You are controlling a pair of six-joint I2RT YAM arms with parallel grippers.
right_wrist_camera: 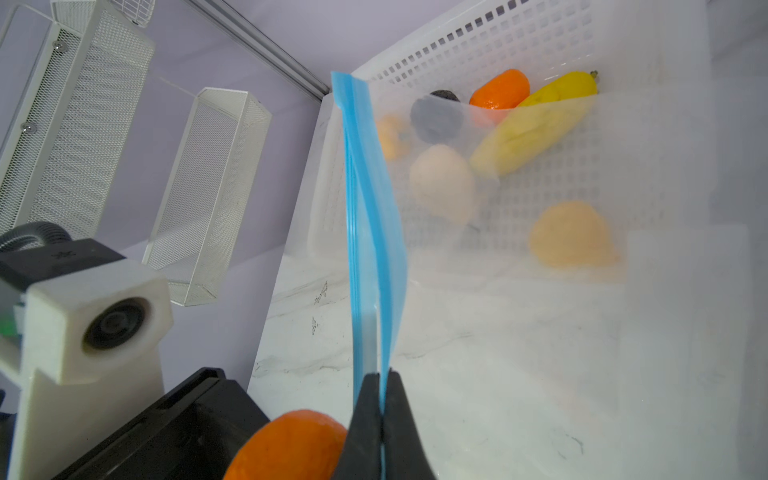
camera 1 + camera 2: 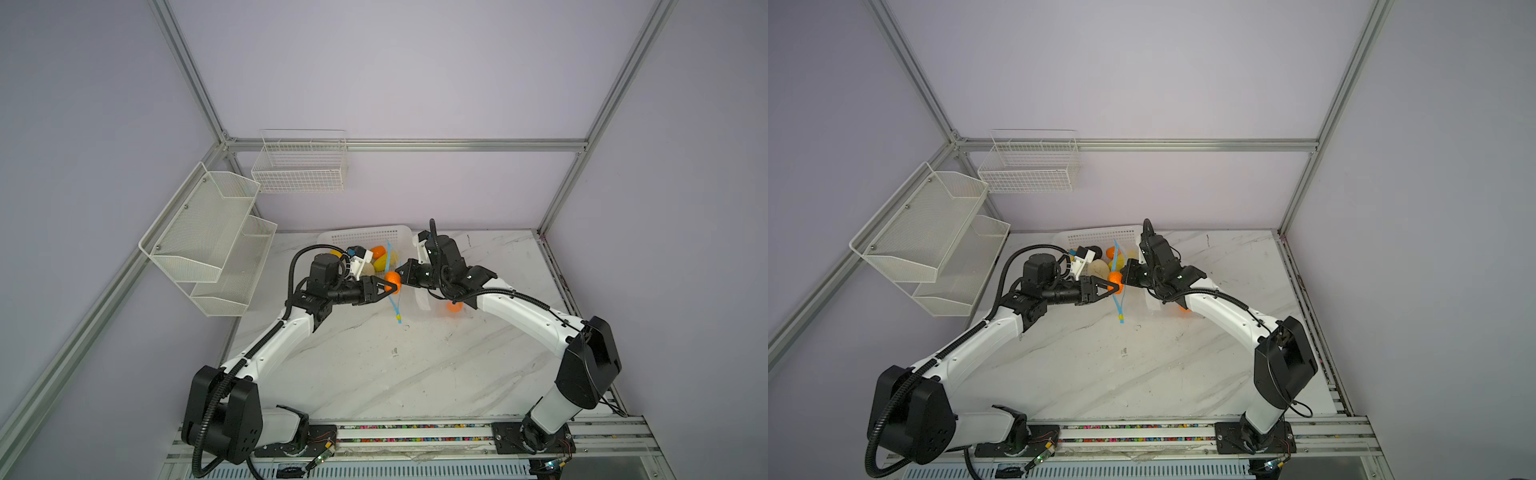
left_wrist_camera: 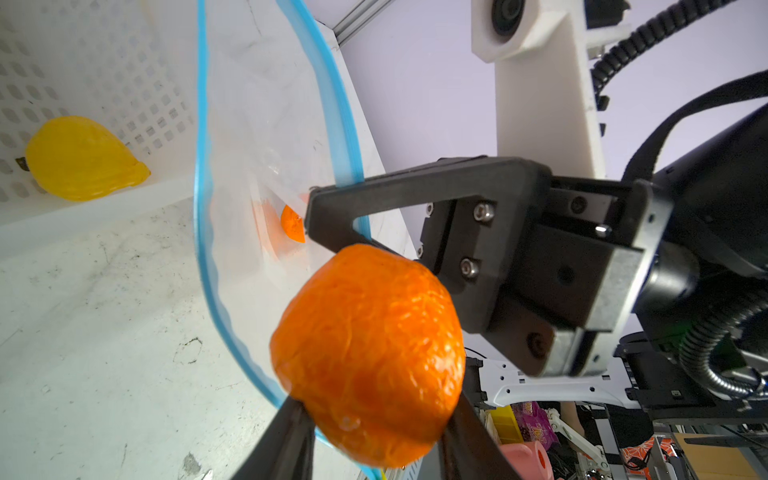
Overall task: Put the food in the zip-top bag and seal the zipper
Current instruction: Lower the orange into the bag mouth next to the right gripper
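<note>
Your left gripper (image 2: 392, 286) is clamped on an orange fruit (image 3: 368, 353) at the open mouth of the zip-top bag (image 3: 257, 124), your right gripper (image 1: 380, 415) is pinched tight on the blue zipper (image 1: 365, 208), a second orange fruit (image 2: 454, 306) lies inside the bag, and the other food (image 1: 500, 89) sits in the white basket (image 1: 540, 41) behind.

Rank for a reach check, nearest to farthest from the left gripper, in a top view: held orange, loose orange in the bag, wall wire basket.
1. The held orange, between the left gripper fingers.
2. The loose orange, inside the bag, rightward.
3. The wire basket, on the back wall.
</note>
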